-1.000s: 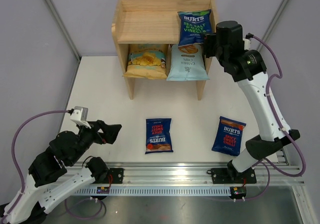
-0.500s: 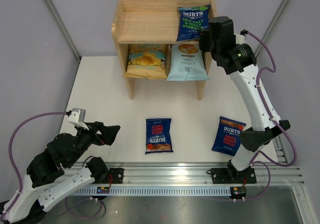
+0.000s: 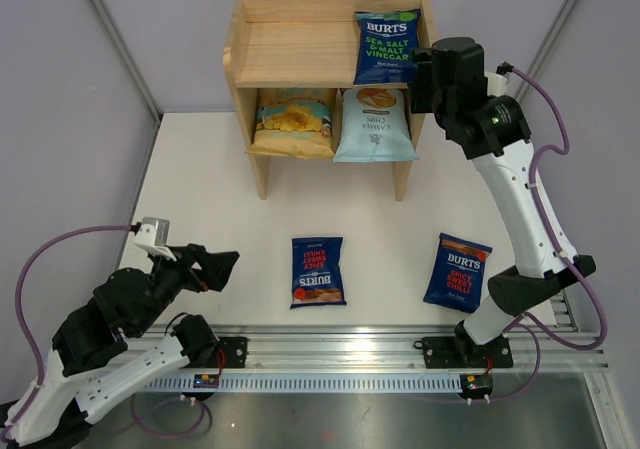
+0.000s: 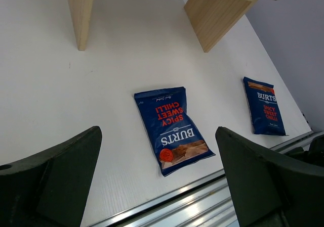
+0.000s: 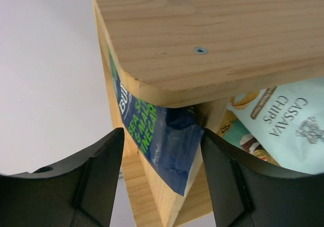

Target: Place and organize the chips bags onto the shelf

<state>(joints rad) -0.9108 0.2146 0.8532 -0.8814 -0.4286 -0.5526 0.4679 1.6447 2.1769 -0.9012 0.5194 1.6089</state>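
Three of the five chips bags are on the shelf (image 3: pixel 290 54) in the top view. The sea-salt bag (image 3: pixel 387 46) is at the right end of the shelf's upper tier. The yellow bag (image 3: pixel 292 121) and the cassava bag (image 3: pixel 373 124) lie side by side on its lower tier. The middle spicy bag (image 3: pixel 318 270) and the right spicy bag (image 3: pixel 458 271) lie flat on the table (image 3: pixel 200 189), well in front of the shelf. The right claw (image 3: pixel 420 74) is at the shelf's right side, level with the sea-salt bag. The left claw (image 3: pixel 222 262) hangs well in front of the shelf and to its left.

In the left wrist view that claw is released, its fingers wide with nothing between them. The middle spicy bag lies below it, in front of the shelf's feet. Little looks likely to go wrong here, though a shallow approach might push the flat bag along the table instead of pinching it.

In the right wrist view the jaws stand to either side of the sea-salt bag's corner. That corner pokes past the rounded corner of the shelf's side panel (image 5: pixel 212 25). I cannot tell whether the pads press the bag or stand free of it. This is where the risk lies. A pad catching the crinkled foil as the arm backs away would probably drag the bag off the upper tier. The protruding corner suggests the bag is not fully seated, so it may tip. A finger knocking the panel could also jolt the shelf.
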